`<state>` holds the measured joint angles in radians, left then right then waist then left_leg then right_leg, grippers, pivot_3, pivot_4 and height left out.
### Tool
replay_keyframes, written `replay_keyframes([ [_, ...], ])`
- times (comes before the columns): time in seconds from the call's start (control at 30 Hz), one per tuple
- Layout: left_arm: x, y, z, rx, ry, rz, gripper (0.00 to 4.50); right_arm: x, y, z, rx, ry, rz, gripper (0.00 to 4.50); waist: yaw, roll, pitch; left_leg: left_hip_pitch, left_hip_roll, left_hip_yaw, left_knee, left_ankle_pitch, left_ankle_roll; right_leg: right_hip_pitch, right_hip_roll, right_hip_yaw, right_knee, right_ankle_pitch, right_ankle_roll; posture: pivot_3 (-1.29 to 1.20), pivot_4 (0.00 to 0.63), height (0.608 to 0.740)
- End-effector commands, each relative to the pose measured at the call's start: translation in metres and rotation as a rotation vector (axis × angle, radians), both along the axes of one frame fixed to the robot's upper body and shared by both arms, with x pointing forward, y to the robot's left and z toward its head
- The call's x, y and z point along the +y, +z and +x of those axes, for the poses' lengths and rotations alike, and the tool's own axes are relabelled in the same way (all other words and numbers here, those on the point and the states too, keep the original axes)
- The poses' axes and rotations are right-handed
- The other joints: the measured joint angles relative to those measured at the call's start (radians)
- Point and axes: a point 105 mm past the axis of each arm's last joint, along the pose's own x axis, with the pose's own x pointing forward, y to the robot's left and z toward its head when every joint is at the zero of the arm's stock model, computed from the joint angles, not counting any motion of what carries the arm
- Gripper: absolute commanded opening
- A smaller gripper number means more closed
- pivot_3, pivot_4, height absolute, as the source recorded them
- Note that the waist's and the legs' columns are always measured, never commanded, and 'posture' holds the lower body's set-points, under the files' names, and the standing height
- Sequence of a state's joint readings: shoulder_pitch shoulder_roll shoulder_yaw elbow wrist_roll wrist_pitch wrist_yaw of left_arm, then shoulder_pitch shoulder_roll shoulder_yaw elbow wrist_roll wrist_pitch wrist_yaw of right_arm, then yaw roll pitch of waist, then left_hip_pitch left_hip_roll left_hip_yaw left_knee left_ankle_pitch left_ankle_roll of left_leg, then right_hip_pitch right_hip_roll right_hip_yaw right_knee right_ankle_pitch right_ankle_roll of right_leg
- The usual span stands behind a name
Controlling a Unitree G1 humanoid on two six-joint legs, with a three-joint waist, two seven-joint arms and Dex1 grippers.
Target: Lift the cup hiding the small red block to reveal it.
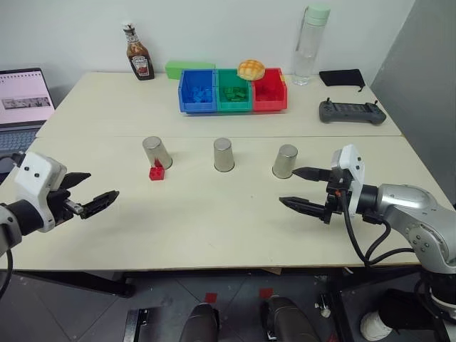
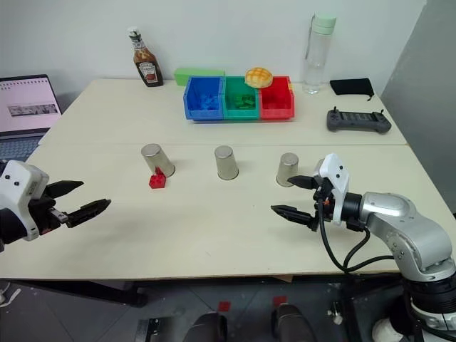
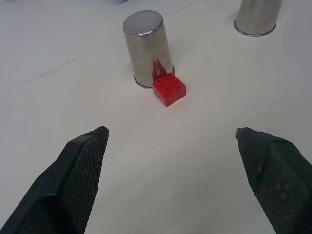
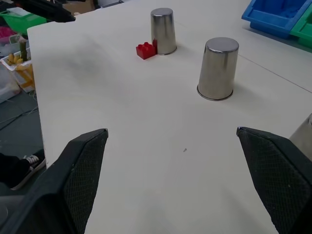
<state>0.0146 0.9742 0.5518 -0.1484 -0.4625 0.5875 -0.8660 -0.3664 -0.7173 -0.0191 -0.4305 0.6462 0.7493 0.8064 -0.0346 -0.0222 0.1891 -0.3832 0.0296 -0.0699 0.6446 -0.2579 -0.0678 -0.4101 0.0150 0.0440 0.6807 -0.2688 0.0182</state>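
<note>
Three silver-grey cups stand upside down in a row on the table: a left cup (image 1: 157,152), a middle cup (image 1: 224,154) and a right cup (image 1: 286,161). The small red block (image 1: 157,172) lies uncovered on the table, touching the front of the left cup's base; the left wrist view shows that cup (image 3: 146,48) and the block (image 3: 168,88) close up. My left gripper (image 1: 104,183) hovers open and empty, near the table's left edge, short of the block. My right gripper (image 1: 286,186) is open and empty just in front of the right cup.
At the back stand blue (image 1: 197,91), green (image 1: 234,90) and red (image 1: 269,89) bins with a bun (image 1: 250,69) on top, a ketchup bottle (image 1: 139,60), a water bottle (image 1: 311,44), a controller (image 1: 351,111) and a black pouch (image 1: 343,77). A laptop (image 1: 25,107) sits far left.
</note>
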Motion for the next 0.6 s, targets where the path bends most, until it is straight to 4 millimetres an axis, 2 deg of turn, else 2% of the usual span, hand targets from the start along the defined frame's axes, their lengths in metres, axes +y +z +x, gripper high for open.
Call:
replay_keyframes([
  [0.03, -0.0065, 0.0137, 0.0025, -0.071, -0.035, 0.013, 4.43, -0.0007, 0.0144, -0.0018, -0.063, 0.008, 0.009, 4.5, 0.001, 0.0, 0.0, 0.0, 0.0, 0.0, 0.0, 0.0, 0.0, 0.0, 0.0, 0.0, 0.0, 0.0, 0.0, 0.0, 0.15, 0.74],
  [0.6, -0.0084, 0.0132, 0.0016, -0.06, -0.028, 0.027, 4.43, 0.0014, 0.0139, -0.0031, -0.058, 0.019, 0.01, 4.5, 0.0, 0.0, 0.0, 0.0, 0.0, 0.0, 0.0, 0.0, 0.0, 0.0, 0.0, 0.0, 0.0, 0.0, 0.0, 0.0, 0.15, 0.74],
])
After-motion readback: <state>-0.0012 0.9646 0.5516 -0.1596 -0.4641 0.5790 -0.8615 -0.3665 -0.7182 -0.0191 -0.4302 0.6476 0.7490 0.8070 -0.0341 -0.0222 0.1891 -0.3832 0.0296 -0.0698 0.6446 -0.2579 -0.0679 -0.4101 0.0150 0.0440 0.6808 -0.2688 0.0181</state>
